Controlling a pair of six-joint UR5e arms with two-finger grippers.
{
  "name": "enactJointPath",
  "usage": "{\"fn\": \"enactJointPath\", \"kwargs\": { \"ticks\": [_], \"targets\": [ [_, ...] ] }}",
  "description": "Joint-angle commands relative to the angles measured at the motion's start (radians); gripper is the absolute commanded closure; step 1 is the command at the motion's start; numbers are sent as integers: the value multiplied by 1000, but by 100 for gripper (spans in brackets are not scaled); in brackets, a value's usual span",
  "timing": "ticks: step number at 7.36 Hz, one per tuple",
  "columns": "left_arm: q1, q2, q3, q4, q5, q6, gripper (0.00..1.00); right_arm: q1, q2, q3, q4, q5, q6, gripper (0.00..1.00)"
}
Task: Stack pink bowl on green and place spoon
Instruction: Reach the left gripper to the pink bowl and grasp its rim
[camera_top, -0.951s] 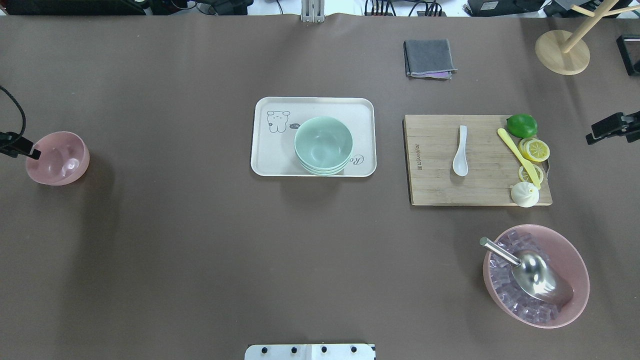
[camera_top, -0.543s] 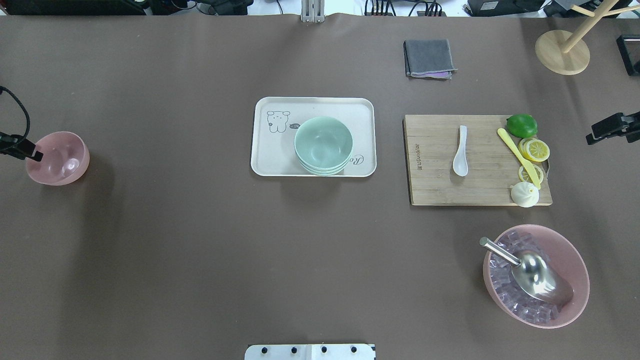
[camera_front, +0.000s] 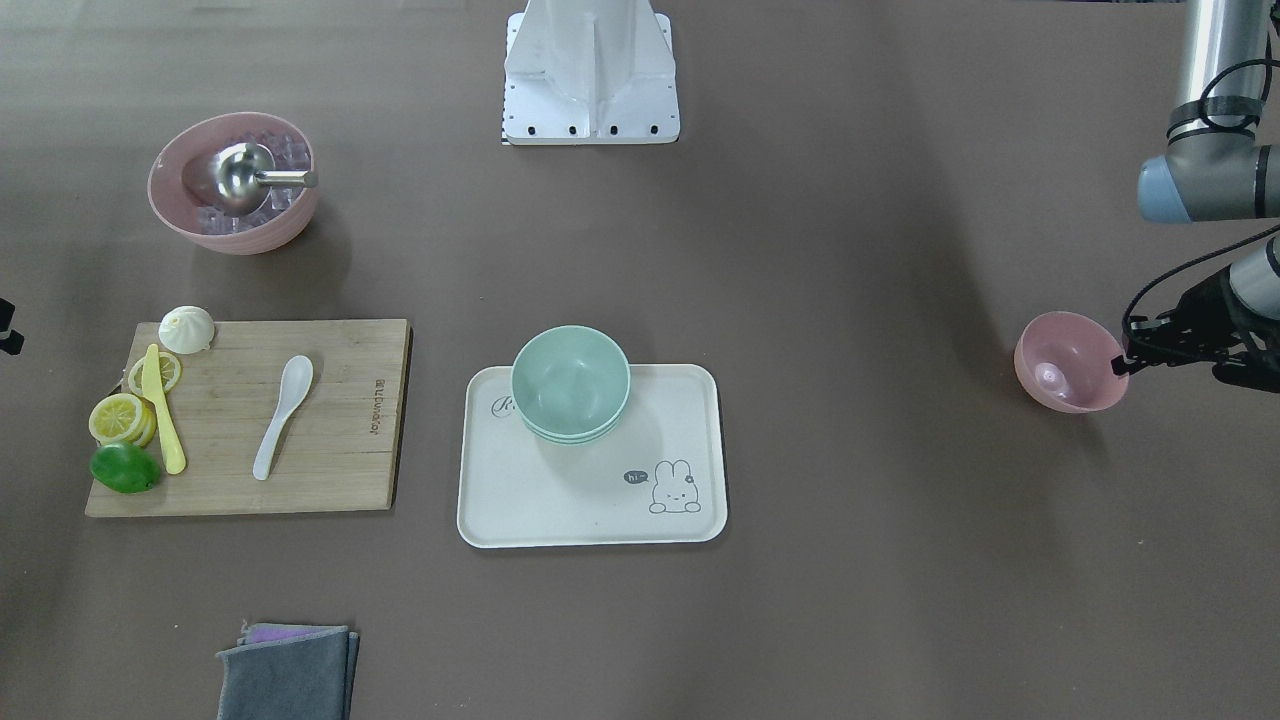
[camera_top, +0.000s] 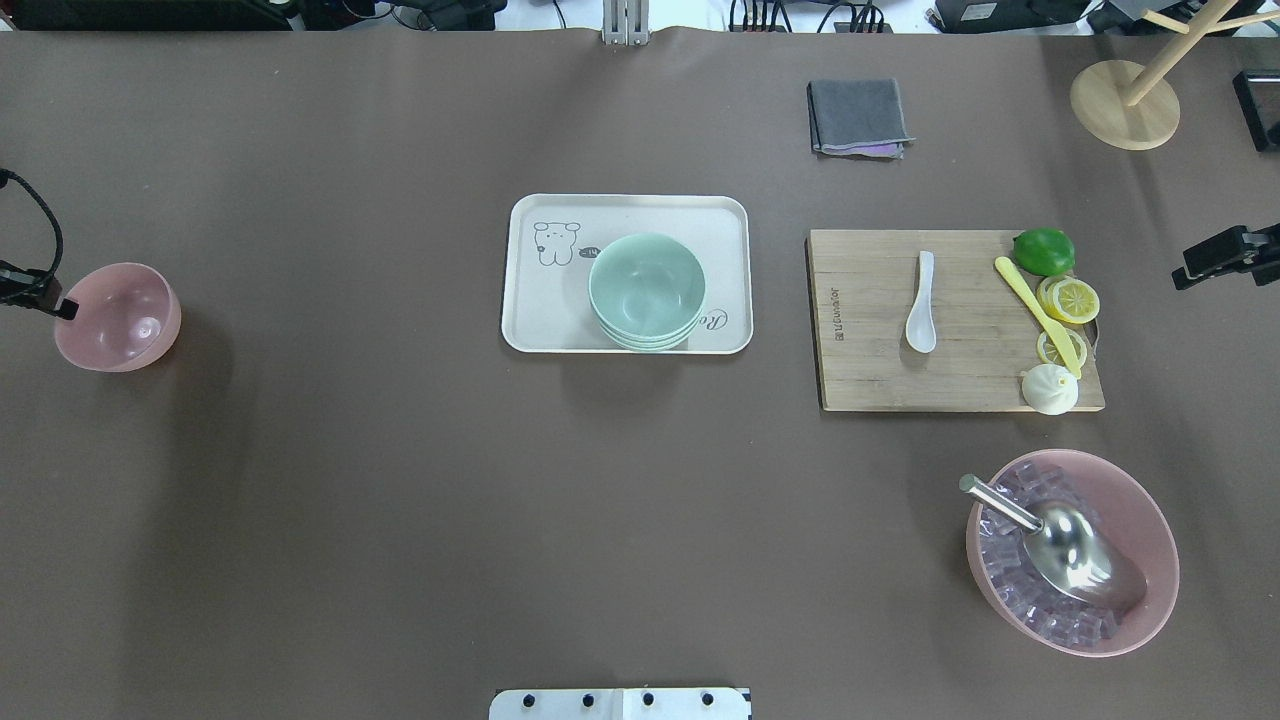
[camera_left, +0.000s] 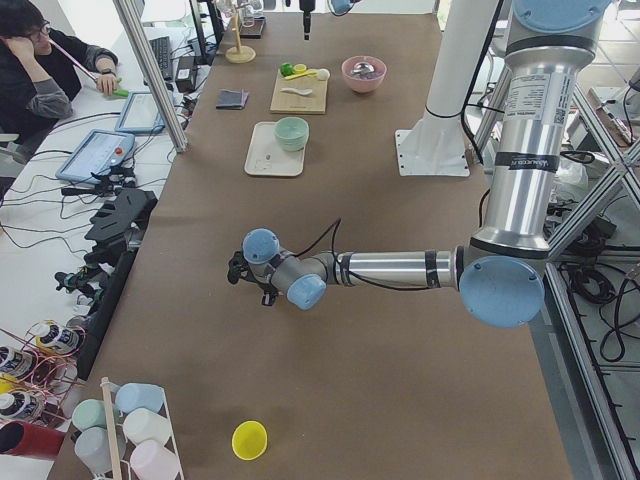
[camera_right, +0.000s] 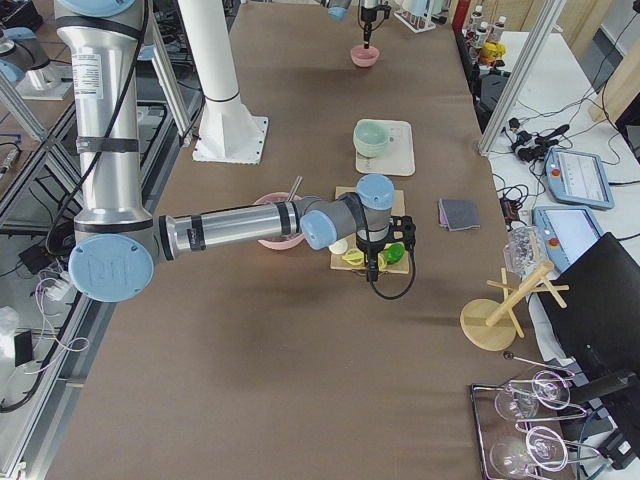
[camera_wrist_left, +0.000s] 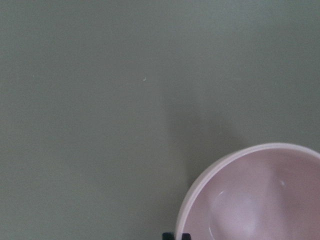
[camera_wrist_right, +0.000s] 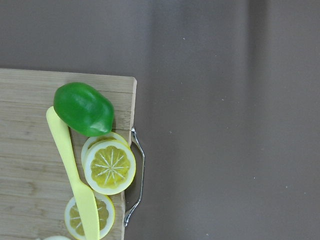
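Your pink bowl (camera_top: 118, 320) sits on the counter (camera_top: 400, 500), well apart from the tray (camera_top: 560, 310), far out on the tray's left in the overhead view. The left tool (camera_top: 62, 308) meets the bowl at the rim on the side facing away from the tray. In the left wrist view its fingertips (camera_wrist_left: 168, 235) stand narrow, one on each side of that rim, pinching it.

The green bowl (camera_top: 647, 285), the top of a small nested stack, rests on the tray, toward its right, robot-side corner. The spoon (camera_top: 922, 305) lies on the cutting board (camera_top: 870, 370) just right of the tray, bowl end toward the robot.

The right tool (camera_top: 1185, 272) hangs farther right of the tray, past the board. It is wide open.
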Motion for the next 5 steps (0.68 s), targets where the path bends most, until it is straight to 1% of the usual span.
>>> {"fn": "enactJointPath", "kwargs": {
  "ticks": [1,2,3,4,5],
  "targets": [
    [0,-77,-9,11,-3,-145,100,0,-2,-1,0,0,0,0],
    [0,-128,-30,16,-1,-259,100,0,-2,0,0,0,2,0],
    [29,-178,-62,26,-3,-372,100,0,-2,0,0,0,0,0],
    [101,-221,-122,87,5,-483,100,0,-2,0,0,-1,2,0],
    [147,-284,-191,188,13,-575,100,0,-2,0,0,-2,3,0]
  ]
}}
